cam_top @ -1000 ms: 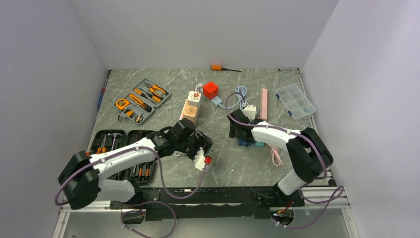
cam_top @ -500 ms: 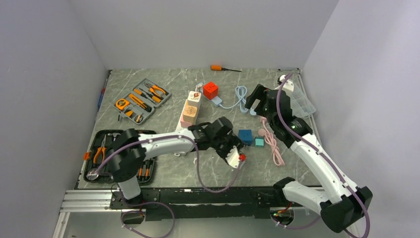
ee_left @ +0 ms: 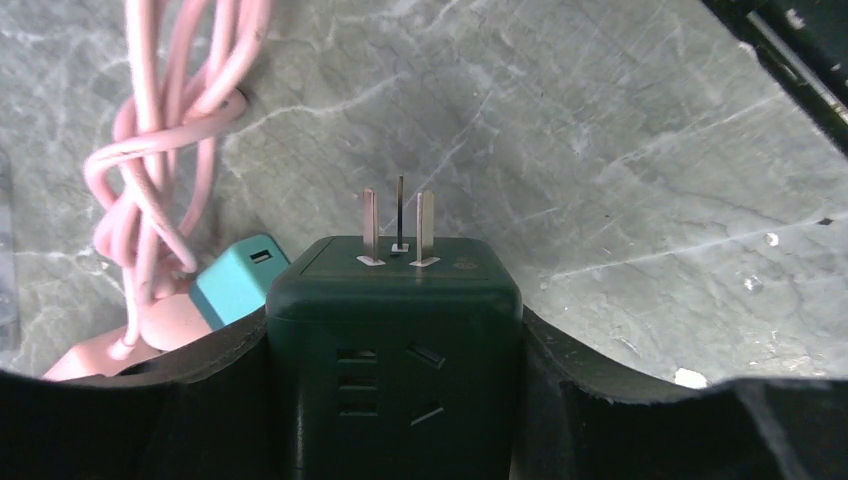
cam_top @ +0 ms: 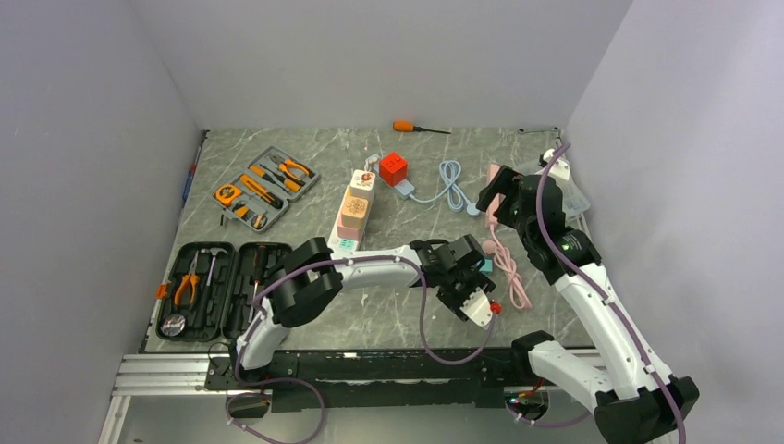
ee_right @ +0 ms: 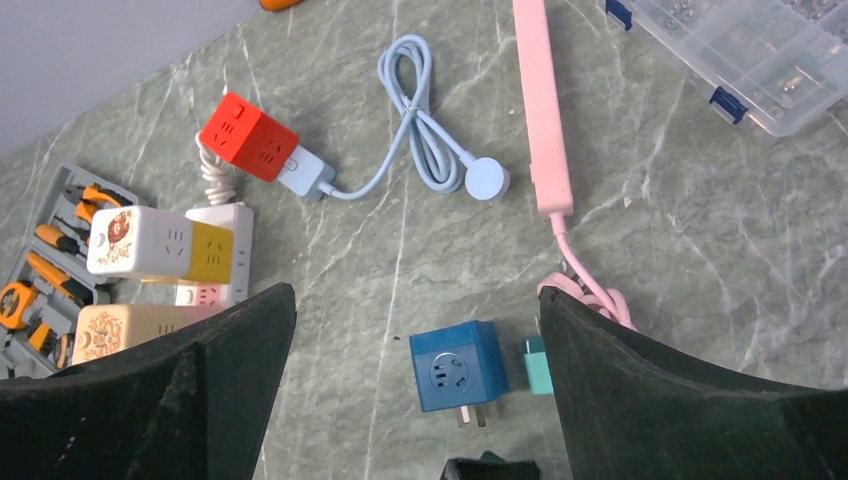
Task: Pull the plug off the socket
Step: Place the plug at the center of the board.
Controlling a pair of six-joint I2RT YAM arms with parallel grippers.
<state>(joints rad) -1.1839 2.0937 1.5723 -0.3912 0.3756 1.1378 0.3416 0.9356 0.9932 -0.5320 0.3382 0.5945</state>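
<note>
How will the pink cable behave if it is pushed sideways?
The pink cable will probably flop and bunch up, not slide stiffly: it lies in loose, tangled loops. It looks light. Its end joins the pink strip, so a hard push might tug that.

Read from above (12 o'clock is the far wall): a screwdriver (cam_top: 421, 128) lies at the 12 o'clock edge of the surface (cam_top: 314, 153), a tool tray (cam_top: 266, 183) at 10 o'clock, an open tool case (cam_top: 222, 277) at 8 o'clock. A stack of power strips (cam_top: 354, 211) runs through the middle, a cube socket (cam_top: 393, 167) at its 1 o'clock and a coiled cord (ee_right: 414, 112) at that cube's 3 o'clock. A long strip (ee_right: 541, 110) and a compartment box (ee_right: 745, 45) lie toward 2 o'clock. The left pincer (cam_top: 459, 264), near centre, clasps a plug adapter (ee_left: 395, 370) just at 6 o'clock of a loose cube (ee_right: 458, 378), whose 3 o'clock neighbour is a small block (ee_right: 537, 364) beside a tangled cable (ee_left: 235, 50)
</note>
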